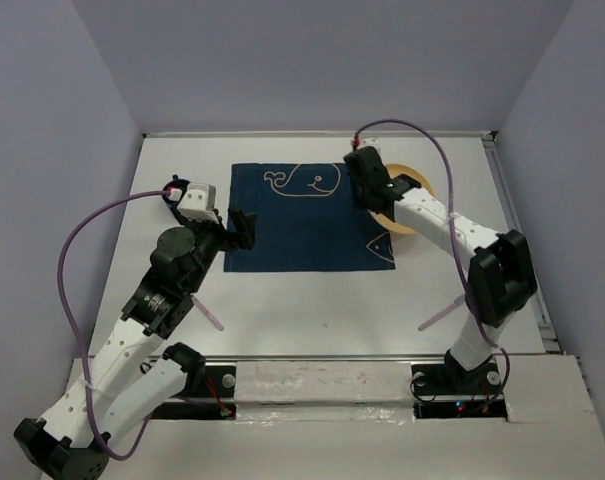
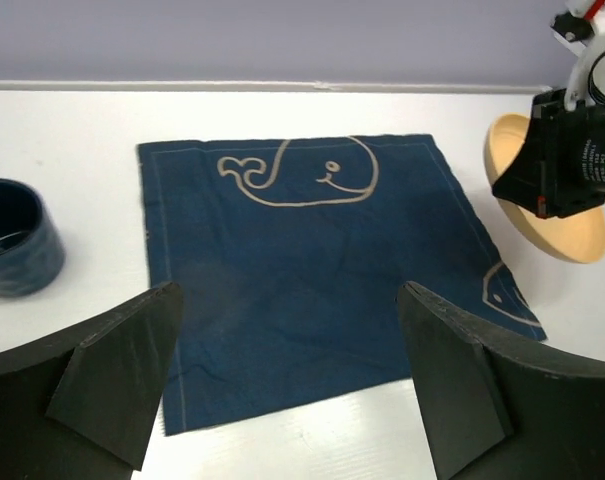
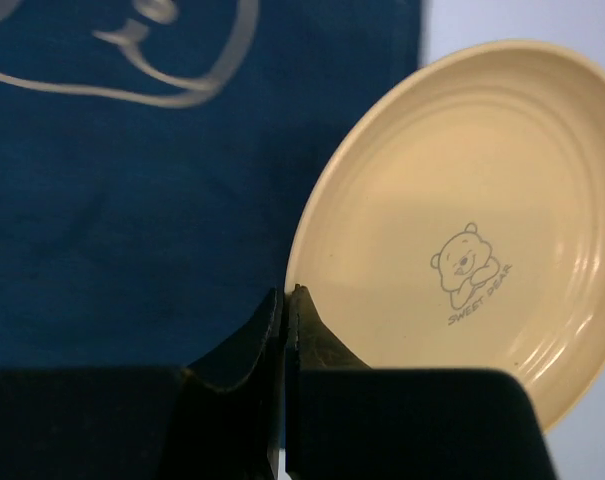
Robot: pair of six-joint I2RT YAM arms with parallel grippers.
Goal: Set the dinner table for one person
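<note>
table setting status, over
Left end effector open at left edge of cloth. Right end effector shut on rim of tilted plate, cloth's right edge. Cup on table, clear of both.

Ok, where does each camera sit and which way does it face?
Top: above and behind the robot, looking down on the table; left arm and right arm show.
Left wrist: faces across the cloth toward the far wall; open left hand frames the bottom.
Right wrist: close over the plate; right hand pinches its rim.
Shared: all three see cloth and plate.
</note>
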